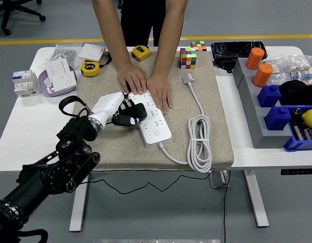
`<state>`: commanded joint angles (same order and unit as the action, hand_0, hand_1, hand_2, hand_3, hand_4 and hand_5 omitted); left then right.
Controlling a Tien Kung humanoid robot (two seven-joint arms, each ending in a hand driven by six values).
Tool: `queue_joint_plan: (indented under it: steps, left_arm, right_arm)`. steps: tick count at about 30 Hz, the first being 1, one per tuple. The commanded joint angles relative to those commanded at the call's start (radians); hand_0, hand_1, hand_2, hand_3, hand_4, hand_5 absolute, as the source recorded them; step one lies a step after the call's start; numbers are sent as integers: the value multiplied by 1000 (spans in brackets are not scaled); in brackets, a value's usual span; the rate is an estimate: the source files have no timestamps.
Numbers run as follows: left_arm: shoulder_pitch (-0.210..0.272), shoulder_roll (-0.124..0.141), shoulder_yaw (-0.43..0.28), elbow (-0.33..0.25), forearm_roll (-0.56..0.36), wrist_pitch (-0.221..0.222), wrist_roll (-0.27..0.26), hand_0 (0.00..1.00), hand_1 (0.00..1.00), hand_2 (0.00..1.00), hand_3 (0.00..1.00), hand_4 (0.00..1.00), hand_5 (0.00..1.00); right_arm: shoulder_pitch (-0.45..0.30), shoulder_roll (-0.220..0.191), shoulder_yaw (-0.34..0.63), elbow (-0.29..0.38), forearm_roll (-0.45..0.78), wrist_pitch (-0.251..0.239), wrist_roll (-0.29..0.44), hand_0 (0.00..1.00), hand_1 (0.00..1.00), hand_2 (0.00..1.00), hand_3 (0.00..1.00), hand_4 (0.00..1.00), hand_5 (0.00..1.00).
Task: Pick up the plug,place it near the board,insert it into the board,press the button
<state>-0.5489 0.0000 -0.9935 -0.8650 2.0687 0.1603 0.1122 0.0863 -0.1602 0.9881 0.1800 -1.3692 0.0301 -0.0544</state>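
A white power strip lies on the beige mat, its button near the front end. My left hand reaches in from the lower left and is shut on a black plug, held at the strip's left edge. A person at the far side presses both hands flat on the strip's far end. The strip's white cable lies coiled to the right, ending in a white plug. My right hand is out of view.
A beige mat covers the table's middle. Tape measures, a Rubik's cube, a white socket on a purple dish and a breaker stand around it. Grey tray, orange cups and blue bins fill the right.
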Motion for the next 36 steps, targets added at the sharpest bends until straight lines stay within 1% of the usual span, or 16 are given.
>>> queue_joint_plan:
  steps: [3,4,5,8,10,13,18,28,30,36]
  left_arm:
    - [1,0,2,-2,-22,1,-5,360,347,422,417,583,144]
    - [3,0,4,-2,-42,2,-11,360,347,422,417,583,144]
    - [5,0,9,-2,-76,3,-19,360,354,409,404,574,155]
    - [13,0,21,-2,-174,1,-39,360,354,409,404,574,155]
    - [17,0,26,-2,-221,-1,-45,360,354,409,404,574,155]
    - [25,0,26,-3,-252,0,-51,359,352,398,390,566,166]
    - [32,0,22,-6,-256,3,-53,360,353,392,381,564,177]
    - [33,0,23,-4,-194,15,-53,360,354,387,371,562,188]
    - [32,0,22,-5,-164,19,-52,360,354,384,369,561,194]
    - [31,0,21,-2,-143,27,-56,358,350,381,364,563,198]
  right_arm:
    - [0,0,1,0,0,0,0,840,731,704,646,942,608]
    - [0,0,0,0,1,-1,0,840,731,704,646,942,608]
    - [0,0,-1,0,3,-1,1,839,732,704,646,942,607]
    - [-1,1,-2,0,6,-1,2,839,732,704,646,942,607]
    - [-2,1,-2,0,7,-1,2,839,732,704,646,942,607]
    - [-3,0,2,0,4,-1,2,838,731,703,646,942,608]
    - [-5,0,3,0,2,-1,1,836,731,704,647,942,607]
    - [-4,-2,-6,0,8,-1,3,837,731,704,646,942,608]
    - [-4,-3,-5,0,7,-1,3,839,731,703,647,942,608]
    - [-7,-2,-5,0,6,-1,2,838,730,704,647,942,608]
